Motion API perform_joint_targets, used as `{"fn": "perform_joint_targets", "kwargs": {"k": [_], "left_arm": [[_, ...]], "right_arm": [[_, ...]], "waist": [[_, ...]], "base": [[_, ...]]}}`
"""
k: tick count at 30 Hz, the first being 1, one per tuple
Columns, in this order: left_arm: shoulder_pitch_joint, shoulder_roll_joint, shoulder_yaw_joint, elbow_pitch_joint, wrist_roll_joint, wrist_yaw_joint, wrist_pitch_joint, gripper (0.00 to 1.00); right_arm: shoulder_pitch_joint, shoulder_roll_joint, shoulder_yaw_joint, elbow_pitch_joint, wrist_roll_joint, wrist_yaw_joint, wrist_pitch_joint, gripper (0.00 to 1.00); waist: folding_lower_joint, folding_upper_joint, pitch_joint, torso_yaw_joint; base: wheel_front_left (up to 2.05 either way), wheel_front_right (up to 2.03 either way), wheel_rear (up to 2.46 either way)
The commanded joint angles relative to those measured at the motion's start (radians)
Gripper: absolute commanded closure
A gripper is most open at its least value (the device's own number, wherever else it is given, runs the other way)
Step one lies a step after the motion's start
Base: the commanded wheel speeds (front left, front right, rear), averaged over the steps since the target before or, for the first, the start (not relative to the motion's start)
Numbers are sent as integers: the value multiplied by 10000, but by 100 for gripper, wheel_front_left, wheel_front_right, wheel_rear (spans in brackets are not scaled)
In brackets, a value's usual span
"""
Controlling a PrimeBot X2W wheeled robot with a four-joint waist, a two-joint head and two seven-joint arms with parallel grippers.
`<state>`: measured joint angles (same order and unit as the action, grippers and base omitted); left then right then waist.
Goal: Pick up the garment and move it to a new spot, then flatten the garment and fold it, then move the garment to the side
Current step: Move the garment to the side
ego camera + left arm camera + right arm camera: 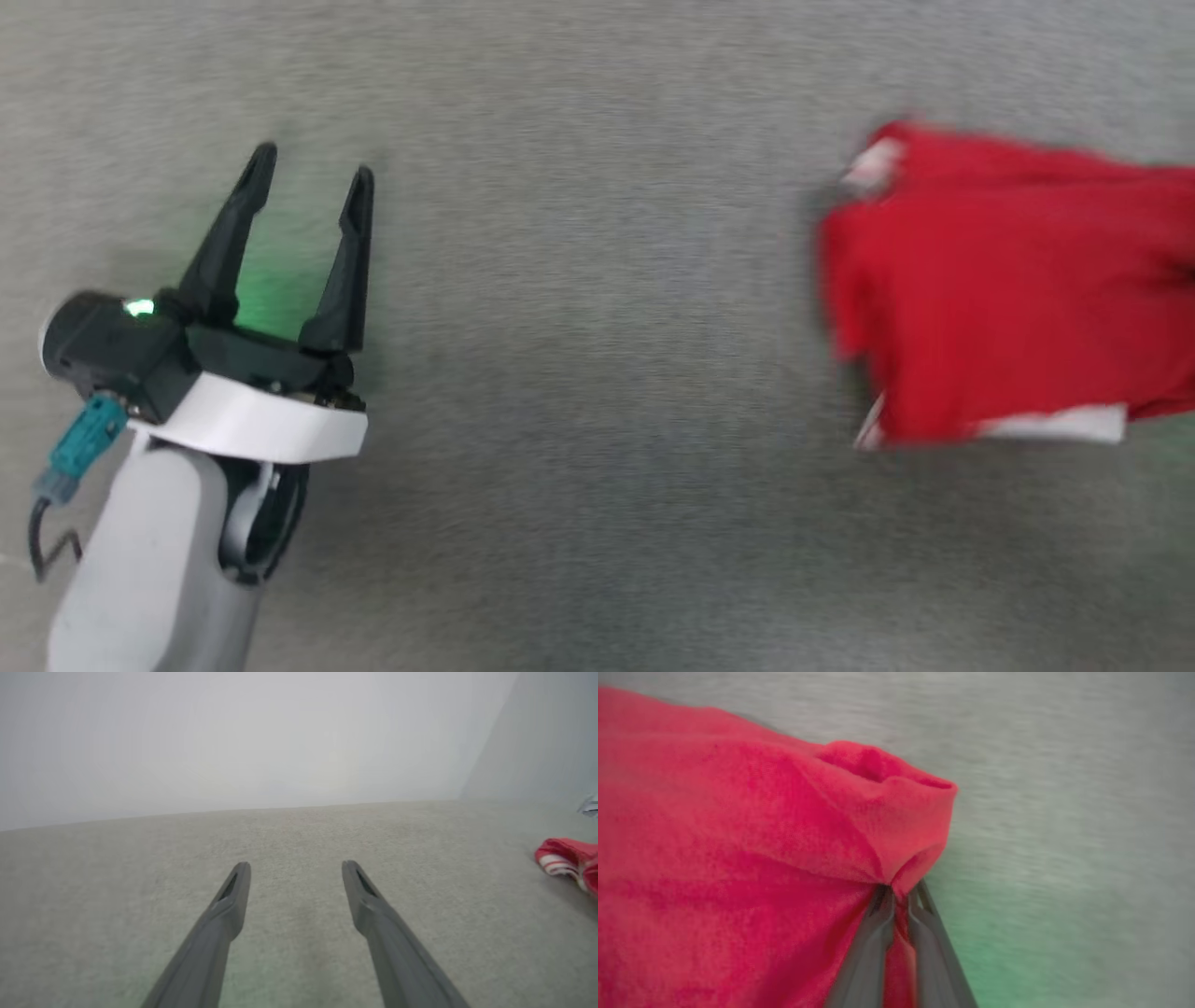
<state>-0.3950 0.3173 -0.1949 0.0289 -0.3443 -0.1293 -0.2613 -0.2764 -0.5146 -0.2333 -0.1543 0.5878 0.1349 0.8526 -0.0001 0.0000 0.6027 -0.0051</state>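
The garment [990, 289], bright red with white trim, lies bunched at the right of the head view and runs off the right edge. In the left wrist view its striped hem [567, 861] shows at the far right. My right gripper [899, 893] is shut on a pinched fold of the garment [738, 858], red cloth squeezed between its two fingers. My left gripper [313, 168] stands open over bare table top at the upper left, well away from the cloth. Its fingers [233, 891] have nothing between them.
The grey table top spreads all around. A pale wall [233, 732] rises beyond the table top in the left wrist view, with a corner at the right. A small pale object [589, 806] sits at the far right edge.
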Motion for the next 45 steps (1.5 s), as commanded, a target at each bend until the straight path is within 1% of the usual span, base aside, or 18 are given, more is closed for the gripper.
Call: {"fn": "perform_joint_targets", "kwargs": {"k": [1, 5, 10, 14, 18, 20, 28, 33, 38, 39, 41, 42, 45], "left_arm": [[-278, 106, -96, -15, 96, -16, -51, 0], [-920, 673, -484, -23, 198, -16, -51, 0], [-1890, 1503, -890, -157, 220, -4, -51, 0], [-2786, 2106, -1092, -374, 107, -4, -50, 0], [-3668, 2534, -1363, -609, 27, -4, -51, 0], [-4055, 2696, -1531, -703, -3, -4, -50, 0], [-5044, 2843, -2042, -833, -72, -4, -51, 0], [-5199, 2955, -2146, -765, -133, -4, -50, 0], [-5069, 3004, -2054, -616, -154, -4, -50, 0], [-5014, 3000, -2019, -573, -163, -4, -50, 0], [-4905, 2915, -1878, -580, -180, -4, -50, 0], [-4795, 2844, -1782, -577, -225, -4, -51, 0], [-4388, 2625, -1615, -433, -247, -4, -51, 0]], "right_arm": [[231, -35, -165, 279, -97, -74, -89, 100], [-144, -187, -933, 727, -275, -67, -979, 100], [-1051, -470, -1525, 1856, -516, -65, -1753, 100], [-1957, -672, -2167, 2908, -860, -65, -2355, 100], [-2886, -761, -2655, 3999, -1280, -65, -3011, 100], [-3313, -733, -2715, 4475, -1521, -65, -3243, 100], [-4890, -774, -2889, 6124, -2923, -65, -3983, 100], [-5452, -804, -2700, 6921, -3689, -65, -4522, 100], [-5728, -881, -2323, 7346, -4193, -65, -5234, 100], [-5799, -890, -2280, 7442, -4276, -65, -5433, 96], [-5879, -942, -2133, 7694, -4407, -67, -5688, 40], [-5905, -969, -2079, 7835, -4469, -65, -5773, 0], [-5796, -1093, -1872, 8112, -4663, -66, -6046, 0]], "waist": [[1, 0, 182, -489], [1, 0, 494, -1181], [1, 0, 972, -1830], [1, 0, 1416, -2051], [1, 0, 1756, -2149], [1, 0, 1903, -2198], [1, 0, 2219, -2136], [1, 0, 2310, -2036], [1, 0, 2277, -2019], [1, 0, 2241, -2024], [1, 0, 2123, -2029], [1, 0, 2032, -2018], [1, 0, 1634, -1918]], "base": [[0, 0, 0], [0, 0, 0], [0, 0, 0], [0, 0, 0], [0, 0, 0], [0, 0, 0], [0, 0, 0], [0, 0, 0], [0, 0, 0], [0, 0, 0], [0, 0, 0], [0, 0, 0], [0, 0, 0]]}}
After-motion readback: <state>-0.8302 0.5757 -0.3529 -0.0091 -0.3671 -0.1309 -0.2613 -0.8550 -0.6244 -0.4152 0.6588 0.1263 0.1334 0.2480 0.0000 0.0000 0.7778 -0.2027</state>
